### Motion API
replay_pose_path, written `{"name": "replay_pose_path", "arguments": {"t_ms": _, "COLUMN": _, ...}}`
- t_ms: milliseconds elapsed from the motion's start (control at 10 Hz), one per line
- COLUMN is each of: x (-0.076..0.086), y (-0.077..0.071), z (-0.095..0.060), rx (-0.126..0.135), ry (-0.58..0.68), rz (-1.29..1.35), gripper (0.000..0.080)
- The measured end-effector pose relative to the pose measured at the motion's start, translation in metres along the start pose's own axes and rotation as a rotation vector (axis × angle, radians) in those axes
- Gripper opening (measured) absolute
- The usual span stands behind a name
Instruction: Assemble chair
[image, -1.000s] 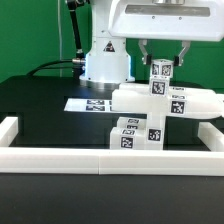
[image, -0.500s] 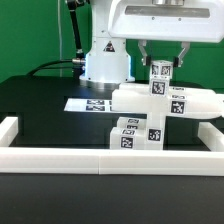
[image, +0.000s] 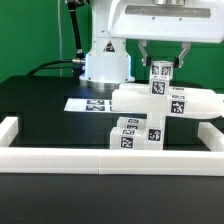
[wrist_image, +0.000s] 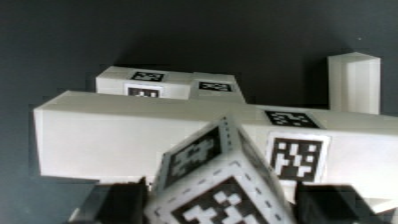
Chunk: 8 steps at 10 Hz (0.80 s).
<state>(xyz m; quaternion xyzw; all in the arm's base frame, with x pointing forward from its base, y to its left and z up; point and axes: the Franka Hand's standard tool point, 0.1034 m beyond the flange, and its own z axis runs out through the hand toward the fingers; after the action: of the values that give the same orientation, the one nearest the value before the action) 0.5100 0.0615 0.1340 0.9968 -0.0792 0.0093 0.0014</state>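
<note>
In the exterior view we see the gripper (image: 161, 58) hanging over the chair (image: 160, 103), its two fingers (image: 143, 52) reaching down on either side of the tagged upright piece (image: 160, 72) that sticks up from the top of the assembly. We cannot tell from here whether the fingers actually press that piece or only flank it. The chair stands on the black table (image: 50, 105), close behind the low white border wall (image: 60, 154) toward the exterior view's right, with the marker board (image: 90, 103) lying flat just beyond it, near the robot's base. Compared with the pictures from a second ago and half a second ago, nothing has shifted: arm, fingers and parts sit exactly where they were. We judge that this is a pause around a grasp or an insertion, not a carry.

In the wrist view the tagged piece (wrist_image: 240, 180) fills the foreground between the dark fingertips, and the long white body of the chair (wrist_image: 143, 125) lies crosswise beyond it. Contact remains unclear here too.
</note>
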Motion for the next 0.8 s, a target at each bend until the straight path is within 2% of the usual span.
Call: {"name": "replay_pose_path", "arguments": {"t_ms": 800, "x": 0.0042, "y": 0.0031, "z": 0.0037, "rx": -0.008, "ry": 0.008, "rz": -0.009, "gripper": 0.0397}}
